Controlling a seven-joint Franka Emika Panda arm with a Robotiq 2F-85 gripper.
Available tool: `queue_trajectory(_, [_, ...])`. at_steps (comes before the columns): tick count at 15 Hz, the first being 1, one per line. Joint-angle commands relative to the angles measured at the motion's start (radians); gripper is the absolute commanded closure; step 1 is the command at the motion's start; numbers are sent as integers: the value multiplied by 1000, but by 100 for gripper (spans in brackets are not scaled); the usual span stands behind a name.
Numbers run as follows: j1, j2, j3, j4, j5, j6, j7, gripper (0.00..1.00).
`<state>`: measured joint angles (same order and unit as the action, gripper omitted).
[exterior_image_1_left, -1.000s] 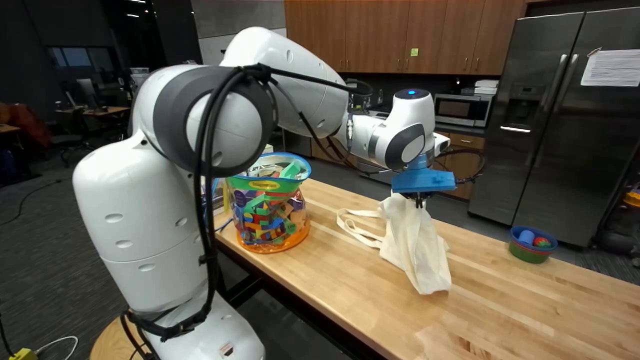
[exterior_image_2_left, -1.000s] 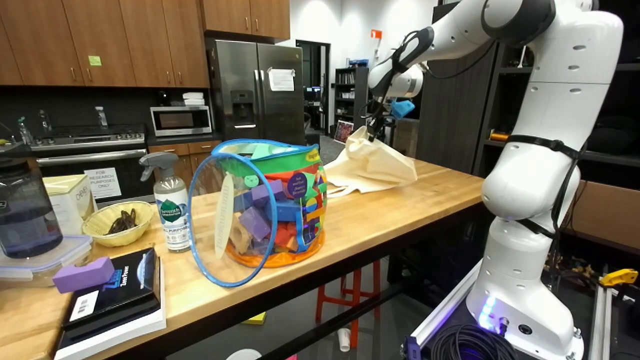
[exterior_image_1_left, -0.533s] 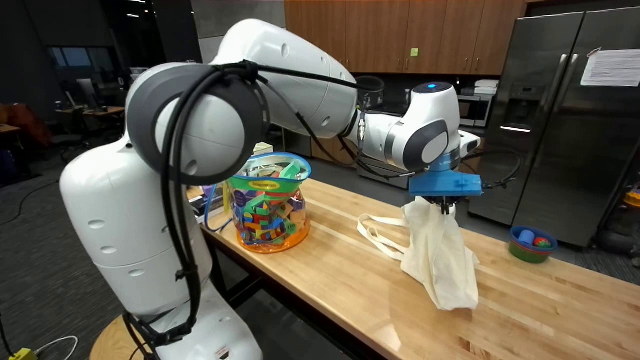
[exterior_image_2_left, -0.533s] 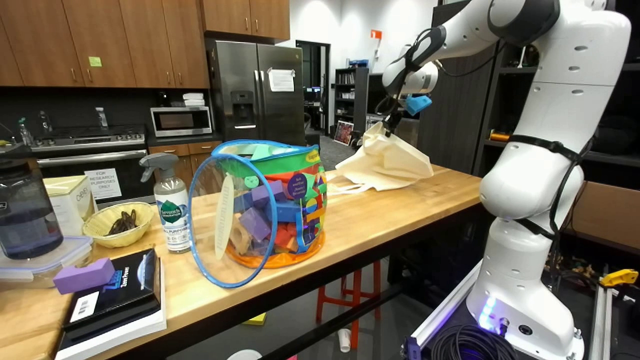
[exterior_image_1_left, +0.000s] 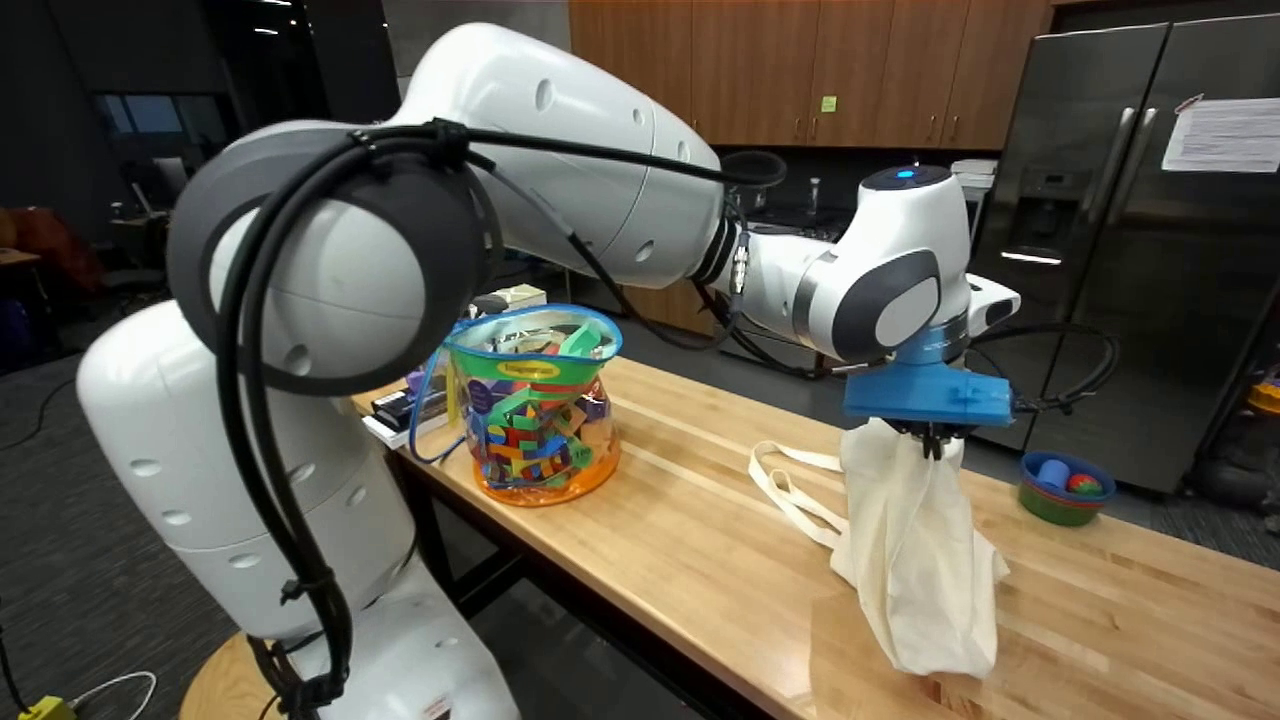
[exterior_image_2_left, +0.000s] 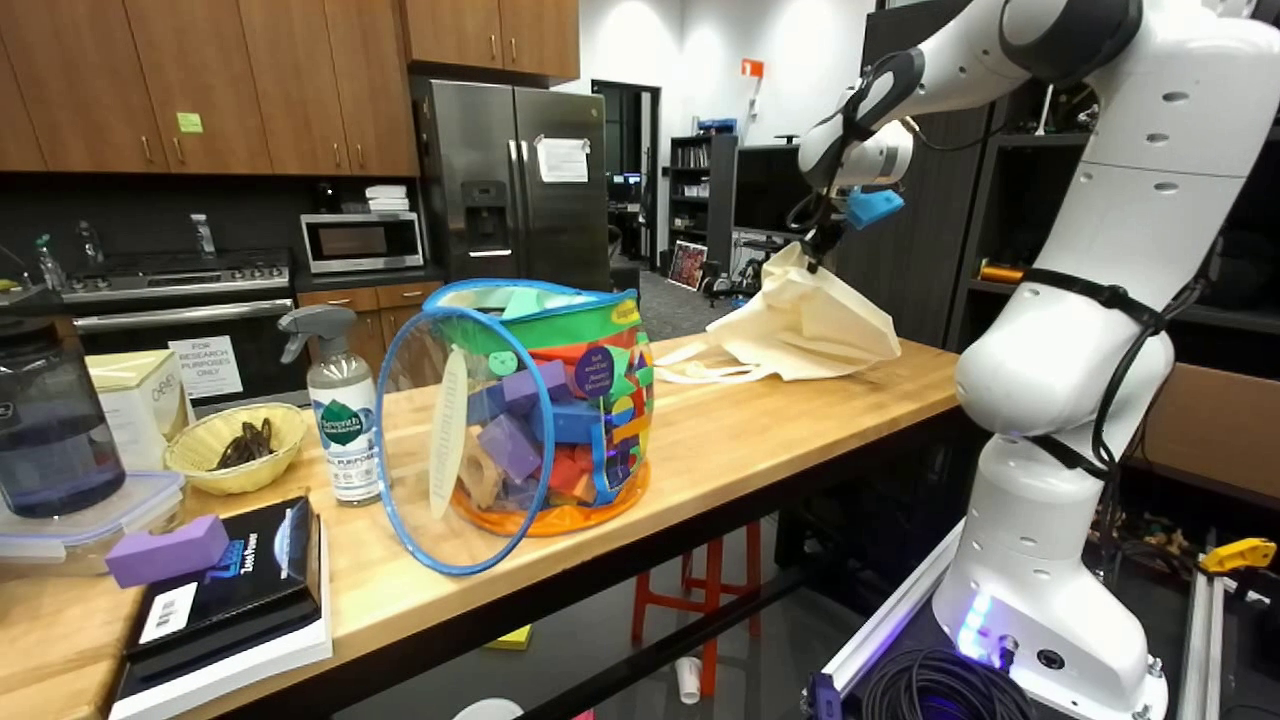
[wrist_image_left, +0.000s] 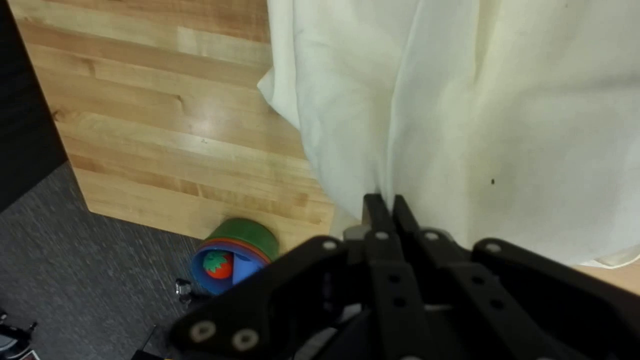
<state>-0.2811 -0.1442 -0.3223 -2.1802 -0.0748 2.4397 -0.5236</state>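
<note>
Although the cream tote bag (exterior_image_1_left: 915, 570) was gripped, the job looked only partway along — at the right of an exterior view its body draped down in folds, while its straps (exterior_image_1_left: 812, 457) lay on the surface (exterior_image_1_left: 690, 560), so letting go appeared to remain. The gripper (wrist_image_left: 386, 200), at lower centre of the wrist view, was nearly closed, its fingers (wrist_image_left: 376, 215) pinching a fold of cloth between them. Nested bowls (wrist_image_left: 245, 234) stood at lower left there, near but apart from the bag.

Matt cloth bag (exterior_image_1_left: 920, 560), weave unclear
</note>
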Motion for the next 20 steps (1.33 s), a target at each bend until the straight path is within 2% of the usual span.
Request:
queue_trajectory(1, [-24,-70,-18,-76,-55,-14,49,99])
queue_trajectory(6, [-34,-147,-18,-221,-103,-24,93,99])
queue_trajectory(12, [6,-277,32,-406,-108,-39,100,99])
queue_trajectory(16, [82,-340,82,-456,-82,-55,87,99])
queue_trajectory(20, [199,-348,138,-455,-41,-64,82,99])
